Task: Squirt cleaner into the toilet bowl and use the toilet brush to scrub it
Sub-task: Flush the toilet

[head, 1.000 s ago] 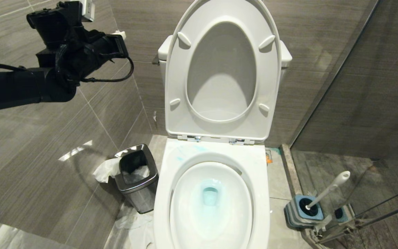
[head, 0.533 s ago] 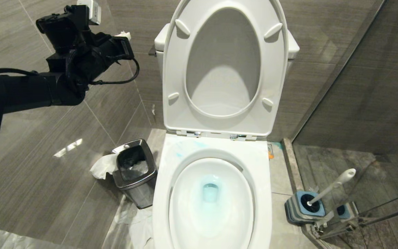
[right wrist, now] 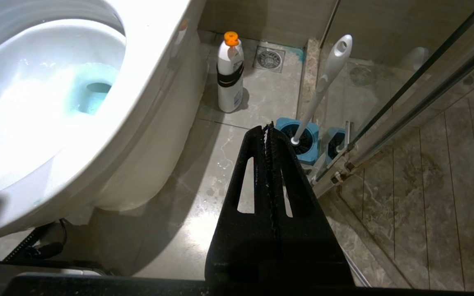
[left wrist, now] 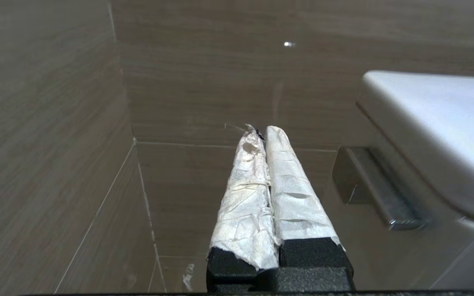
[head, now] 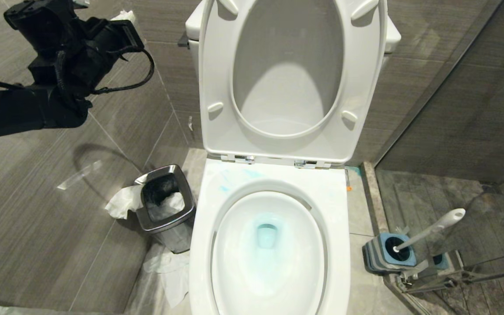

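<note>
One toilet brush [head: 429,230] (one toilet bowl [head: 268,258])

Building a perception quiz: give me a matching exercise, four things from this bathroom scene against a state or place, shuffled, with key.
1. toilet brush
2. toilet bowl
3. waste bin
4. cleaner bottle

A. holds pale blue water
B. upright on the floor, orange cap
C. stuffed with white paper
D. handle leaning out of a blue holder

Pairs: 1-D, 2-A, 3-C, 4-B

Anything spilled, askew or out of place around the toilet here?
Yes: blue cleaner smears mark the toilet's rim behind the toilet bowl, and crumpled white tissue hangs outside the steel waste bin onto the floor.
</note>
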### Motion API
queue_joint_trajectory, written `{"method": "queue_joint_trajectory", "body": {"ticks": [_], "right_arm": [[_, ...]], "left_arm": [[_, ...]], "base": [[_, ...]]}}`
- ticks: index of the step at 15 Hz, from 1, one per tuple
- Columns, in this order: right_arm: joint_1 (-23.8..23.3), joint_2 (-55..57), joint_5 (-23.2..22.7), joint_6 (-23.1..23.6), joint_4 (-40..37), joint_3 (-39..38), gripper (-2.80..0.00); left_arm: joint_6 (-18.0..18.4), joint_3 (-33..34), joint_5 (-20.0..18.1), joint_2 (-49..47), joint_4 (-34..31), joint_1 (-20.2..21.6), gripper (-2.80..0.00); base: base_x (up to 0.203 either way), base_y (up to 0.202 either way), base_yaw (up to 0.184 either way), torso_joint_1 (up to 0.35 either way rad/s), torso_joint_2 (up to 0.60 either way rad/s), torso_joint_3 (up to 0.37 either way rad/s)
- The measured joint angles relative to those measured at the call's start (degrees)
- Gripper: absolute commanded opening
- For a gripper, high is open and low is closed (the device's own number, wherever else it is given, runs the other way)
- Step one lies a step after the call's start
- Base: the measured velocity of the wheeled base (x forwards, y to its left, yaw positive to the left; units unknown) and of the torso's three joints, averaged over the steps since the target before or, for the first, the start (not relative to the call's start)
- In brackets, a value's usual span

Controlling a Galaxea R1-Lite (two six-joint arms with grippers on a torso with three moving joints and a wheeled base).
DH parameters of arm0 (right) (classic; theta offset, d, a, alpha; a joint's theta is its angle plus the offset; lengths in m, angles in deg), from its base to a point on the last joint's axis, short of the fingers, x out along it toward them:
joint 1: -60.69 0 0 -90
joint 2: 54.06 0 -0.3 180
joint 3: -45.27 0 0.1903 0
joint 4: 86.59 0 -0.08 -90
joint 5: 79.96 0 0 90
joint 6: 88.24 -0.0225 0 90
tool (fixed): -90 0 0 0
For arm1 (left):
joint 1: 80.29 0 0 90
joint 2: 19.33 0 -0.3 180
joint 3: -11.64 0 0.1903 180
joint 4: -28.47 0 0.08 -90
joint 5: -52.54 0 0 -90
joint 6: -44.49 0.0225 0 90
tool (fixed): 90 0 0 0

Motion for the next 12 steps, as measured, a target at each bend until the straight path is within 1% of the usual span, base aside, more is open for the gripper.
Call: {"method": "queue_joint_trajectory", "body": {"ticks": [3, 8, 12], "right_arm": [[0.0, 0.0, 0.0, 0.0, 0.0, 0.0, -2.80], [0.0, 0.0, 0.0, 0.0, 0.0, 0.0, -2.80], [0.0, 0.0, 0.0, 0.0, 0.0, 0.0, -2.80]], "left_arm": [[-0.1, 0.0, -0.1, 1.4, -0.1, 0.0, -2.80], [0.0, 0.0, 1.2, 2.5, -0.1, -2.0, -2.80], [0.0, 0.0, 0.8, 4.2, -0.2, -3.2, -2.80]], "base": [[0.000, 0.000, 0.000, 0.001, 0.00, -0.070], [0.000, 0.000, 0.000, 0.002, 0.00, -0.170], [0.000, 0.000, 0.000, 0.002, 0.00, -0.028]]}}
